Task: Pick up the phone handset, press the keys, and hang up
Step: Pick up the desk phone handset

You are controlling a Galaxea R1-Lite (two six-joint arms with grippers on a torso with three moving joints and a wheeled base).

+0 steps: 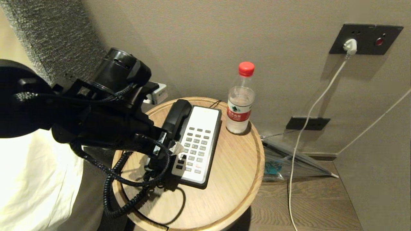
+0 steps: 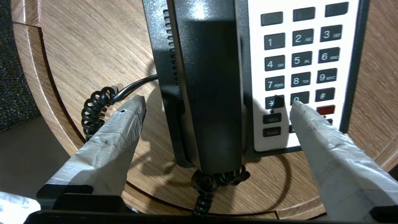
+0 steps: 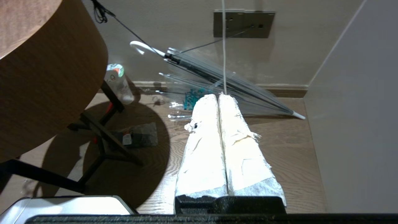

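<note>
The left claw (image 2: 217, 107) hangs spread wide, straddling the long black plastic phone handset (image 2: 208, 87) in its cradle on the round wooden table (image 2: 93, 46), lined up to grab; the right claw (image 3: 220, 96) idles, pressed together, well above the floor.

I see the phone base (image 1: 196, 146) on the round table (image 1: 231, 192), handset (image 1: 176, 118) along its left side, bottle (image 1: 240, 99) behind-right, umbrella (image 1: 289, 160) on the floor right.
</note>
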